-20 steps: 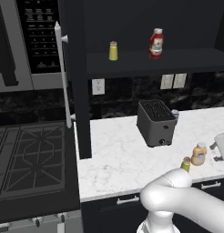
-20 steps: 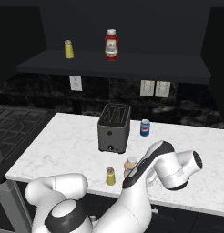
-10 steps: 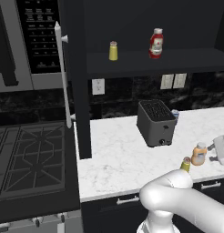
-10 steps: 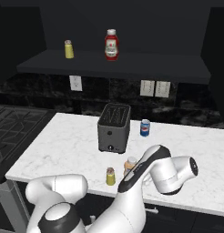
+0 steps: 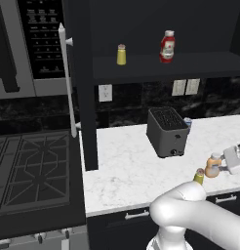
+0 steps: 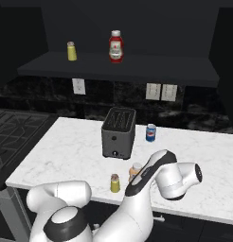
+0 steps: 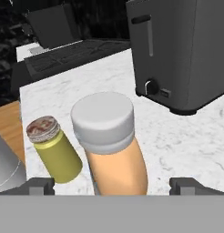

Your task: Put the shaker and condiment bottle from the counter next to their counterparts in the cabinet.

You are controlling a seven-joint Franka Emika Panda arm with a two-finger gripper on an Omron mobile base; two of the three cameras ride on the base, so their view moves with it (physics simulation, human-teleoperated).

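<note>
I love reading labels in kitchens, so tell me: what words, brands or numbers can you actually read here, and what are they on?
No text can be read.
Ketchup bottle: white label, print too small to read.
Blue can behind the toaster: white and red marking, too blurred to read.
Microwave panel: rows of pale button marks, illegible.
Shaker and condiment bottle: no label showing.

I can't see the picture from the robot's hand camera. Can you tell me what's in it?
An orange-tan condiment bottle with a white cap stands right in front, between the open pincer tips. A small yellow shaker sits close beside it on the white marble counter. A dark grey toaster stands behind them.
</note>
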